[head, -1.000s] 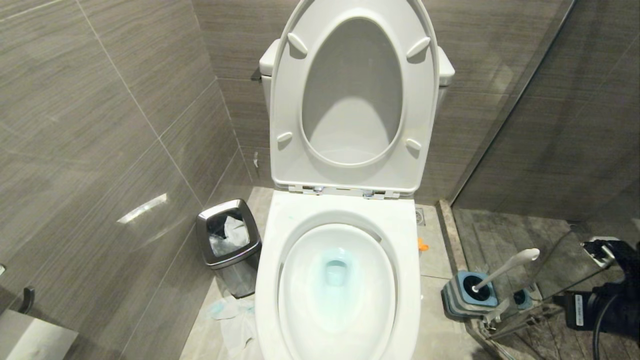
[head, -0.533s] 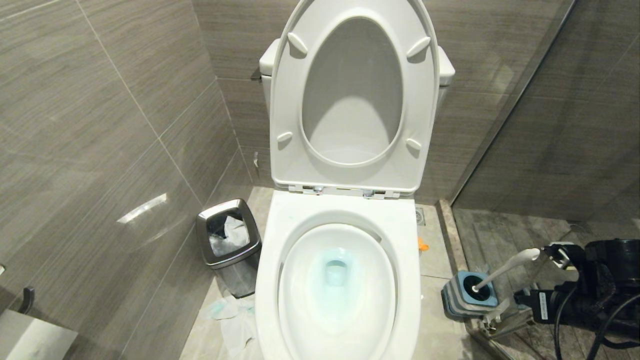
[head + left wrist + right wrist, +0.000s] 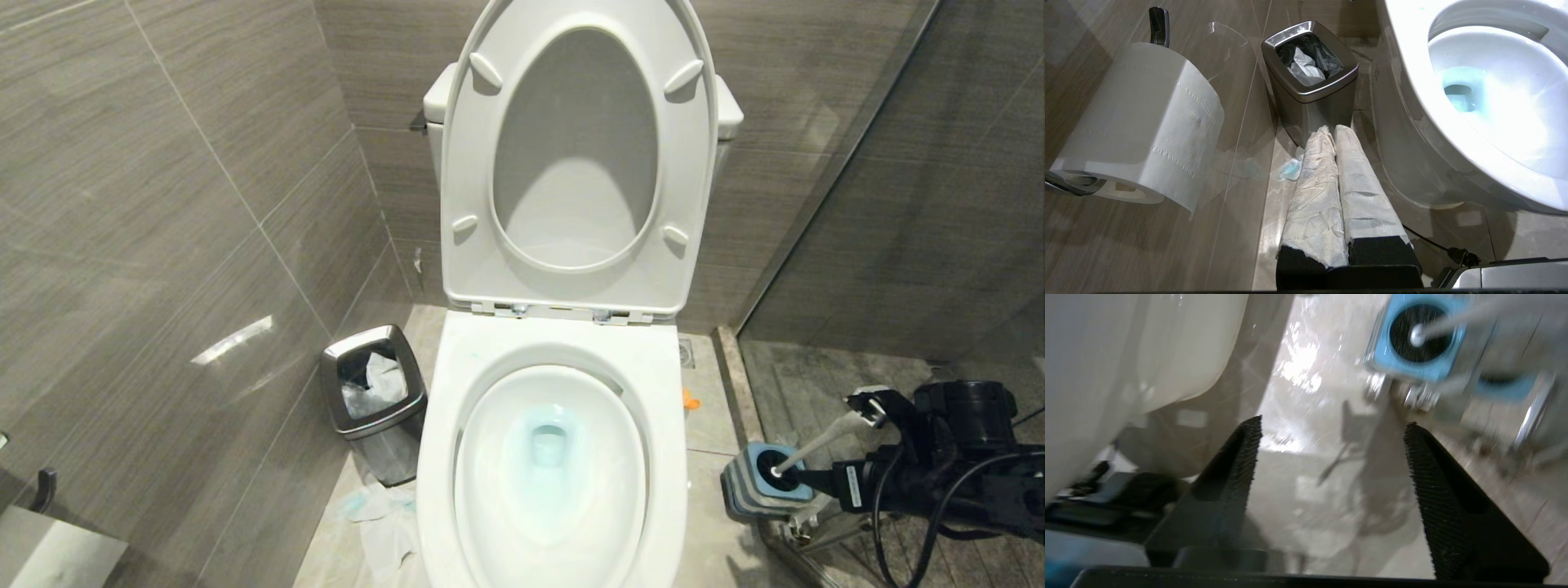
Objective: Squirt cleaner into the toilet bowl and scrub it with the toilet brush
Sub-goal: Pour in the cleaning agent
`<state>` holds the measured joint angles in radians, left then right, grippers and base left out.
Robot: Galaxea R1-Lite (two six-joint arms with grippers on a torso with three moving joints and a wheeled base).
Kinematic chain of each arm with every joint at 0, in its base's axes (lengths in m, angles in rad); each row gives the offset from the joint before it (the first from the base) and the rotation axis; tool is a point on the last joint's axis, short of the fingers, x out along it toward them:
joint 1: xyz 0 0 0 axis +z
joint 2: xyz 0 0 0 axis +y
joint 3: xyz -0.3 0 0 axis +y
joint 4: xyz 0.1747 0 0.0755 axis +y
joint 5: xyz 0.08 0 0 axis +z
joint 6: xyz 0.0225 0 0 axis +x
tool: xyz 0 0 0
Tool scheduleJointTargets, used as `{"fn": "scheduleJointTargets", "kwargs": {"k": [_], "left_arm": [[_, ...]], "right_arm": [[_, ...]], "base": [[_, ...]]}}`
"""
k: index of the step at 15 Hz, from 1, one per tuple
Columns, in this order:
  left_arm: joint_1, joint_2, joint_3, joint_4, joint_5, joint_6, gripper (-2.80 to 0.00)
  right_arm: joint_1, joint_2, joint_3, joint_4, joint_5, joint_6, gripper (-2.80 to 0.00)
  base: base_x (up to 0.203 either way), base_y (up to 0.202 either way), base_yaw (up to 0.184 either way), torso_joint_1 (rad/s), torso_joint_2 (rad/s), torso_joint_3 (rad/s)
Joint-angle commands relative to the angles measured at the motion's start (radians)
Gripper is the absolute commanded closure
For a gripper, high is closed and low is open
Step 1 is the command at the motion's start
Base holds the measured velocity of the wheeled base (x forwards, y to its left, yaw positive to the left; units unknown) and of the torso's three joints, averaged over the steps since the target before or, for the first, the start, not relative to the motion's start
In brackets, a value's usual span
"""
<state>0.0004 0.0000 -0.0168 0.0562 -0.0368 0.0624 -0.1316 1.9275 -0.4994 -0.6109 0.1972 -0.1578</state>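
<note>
Right gripper (image 3: 1331, 457) gaping wide, empty, right beside the brush (image 3: 820, 441) in its holder (image 3: 763, 482), squeezed between bowl (image 3: 441, 457) and glass. Left gripper (image 3: 1337, 163) pinched closed by the bin (image 3: 1310, 85).

The right gripper (image 3: 1331, 457) has its two black ribbed fingers (image 3: 1241, 457) spread wide apart, with nothing between the jaws. In the head view the right arm (image 3: 939, 482) reaches in low from the right side, black, with cables looping along it. The left gripper (image 3: 1331, 134) has its jaws pressed together, both fingers wrapped in white covering, side by side and touching along their length, empty.
</note>
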Motion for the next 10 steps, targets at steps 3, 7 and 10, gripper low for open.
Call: {"fn": "scheduleJointTargets", "kwargs": {"k": [3, 7, 10], "left_arm": [[0.001, 0.000, 0.000, 0.001, 0.000, 0.001, 0.00], [0.001, 0.000, 0.000, 0.001, 0.000, 0.001, 0.00], [0.001, 0.000, 0.000, 0.001, 0.000, 0.001, 0.00]], "right_arm": [[0.018, 0.115, -0.021, -0.102, 0.002, -0.187, -2.80], [0.027, 0.197, -0.033, -0.238, 0.002, -0.200, -2.80], [0.052, 0.288, -0.112, -0.321, -0.001, -0.143, -2.80]], "base": [[0.000, 0.000, 0.000, 0.000, 0.00, 0.000], [0.000, 0.000, 0.000, 0.000, 0.00, 0.000], [0.000, 0.000, 0.000, 0.000, 0.00, 0.000]]}}
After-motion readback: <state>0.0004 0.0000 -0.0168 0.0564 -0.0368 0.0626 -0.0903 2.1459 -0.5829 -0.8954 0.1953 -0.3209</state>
